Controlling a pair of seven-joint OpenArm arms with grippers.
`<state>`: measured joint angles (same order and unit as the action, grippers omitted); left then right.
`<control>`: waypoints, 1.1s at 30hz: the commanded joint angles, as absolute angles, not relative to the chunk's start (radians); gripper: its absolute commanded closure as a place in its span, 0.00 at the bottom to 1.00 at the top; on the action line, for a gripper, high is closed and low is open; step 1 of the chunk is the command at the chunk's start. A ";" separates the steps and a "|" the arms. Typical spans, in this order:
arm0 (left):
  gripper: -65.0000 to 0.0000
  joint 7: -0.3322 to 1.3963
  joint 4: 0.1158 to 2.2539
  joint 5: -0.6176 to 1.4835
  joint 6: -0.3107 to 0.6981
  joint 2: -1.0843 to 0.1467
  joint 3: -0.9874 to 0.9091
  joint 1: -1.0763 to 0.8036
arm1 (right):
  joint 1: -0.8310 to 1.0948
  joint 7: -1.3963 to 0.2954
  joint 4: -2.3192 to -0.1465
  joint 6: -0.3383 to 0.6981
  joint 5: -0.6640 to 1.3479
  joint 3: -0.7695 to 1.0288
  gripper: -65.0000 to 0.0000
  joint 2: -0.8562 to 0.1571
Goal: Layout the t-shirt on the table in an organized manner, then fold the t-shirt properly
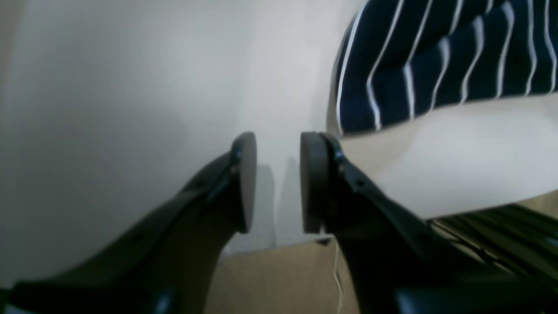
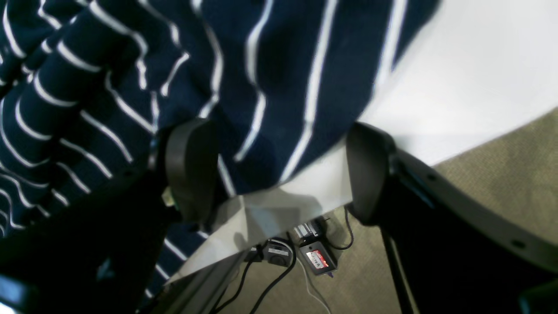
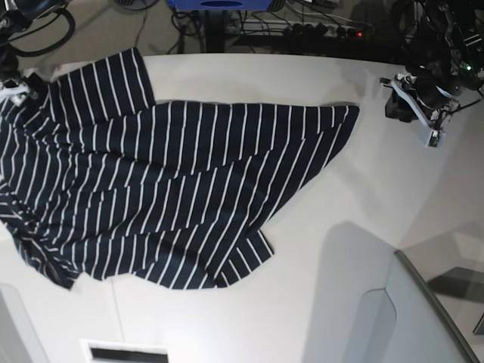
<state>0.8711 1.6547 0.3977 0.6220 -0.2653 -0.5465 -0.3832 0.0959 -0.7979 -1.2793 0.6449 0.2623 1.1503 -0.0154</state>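
The t-shirt point(image 3: 159, 189) is lying spread but skewed across the table point(image 3: 333, 287), its left edge running out of the base view and wrinkles crossing the body.

The right gripper point(image 2: 279, 170) is sitting with jaws wide apart, straddling a shirt edge at the table rim; no cloth is pinched. Risk: closing here may be catching only a thin fold, or scraping the table edge, and a pull could be dragging the shirt off the side.

The left gripper point(image 1: 278, 183) is hovering over bare table just beside the shirt corner point(image 1: 444, 65), jaws narrowly apart and holding nothing. Risk: it is missing the fabric, so any stretch would be one-sided and bunching the cloth further.
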 commanded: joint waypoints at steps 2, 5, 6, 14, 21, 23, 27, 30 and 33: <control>0.75 0.851 1.662 0.417 0.624 -0.277 -0.553 -0.381 | 0.081 -0.788 -1.264 0.653 0.278 1.152 0.33 -0.030; 0.75 0.851 1.667 0.417 0.624 -0.277 -0.552 -0.383 | 0.079 -0.789 -1.248 0.653 0.278 1.152 0.33 -0.030; 0.75 0.851 1.670 0.417 0.624 -0.277 -0.552 -0.383 | 0.081 -0.791 -1.250 0.653 0.278 1.152 0.33 -0.028; 0.75 0.851 1.670 0.414 0.624 -0.277 -0.552 -0.372 | 0.081 -0.984 -1.300 0.698 0.278 1.155 0.34 -0.013; 0.75 0.851 1.666 0.412 0.624 -0.277 -0.552 -0.371 | 0.110 -1.046 -1.523 0.698 0.278 1.153 0.34 0.081; 0.75 0.851 1.664 0.412 0.624 -0.278 -0.552 -0.371 | 0.114 -1.052 -1.584 0.698 0.278 1.153 0.34 0.099; 0.75 0.851 1.662 0.412 0.624 -0.278 -0.552 -0.371 | 0.119 -1.113 -1.600 0.698 0.278 1.152 0.34 0.102; 0.75 0.851 1.662 0.412 0.624 -0.278 -0.552 -0.371 | 0.114 -1.124 -1.600 0.698 0.278 1.147 0.34 0.105; 0.75 0.851 1.662 0.412 0.624 -0.278 -0.552 -0.371 | 0.122 -1.124 -1.598 0.698 0.280 1.104 0.34 0.108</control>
<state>0.8703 1.6489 0.4004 0.6220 -0.2638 -0.5465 -0.3714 0.1253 -1.1355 -1.5837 0.6930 0.2623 1.1065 0.1165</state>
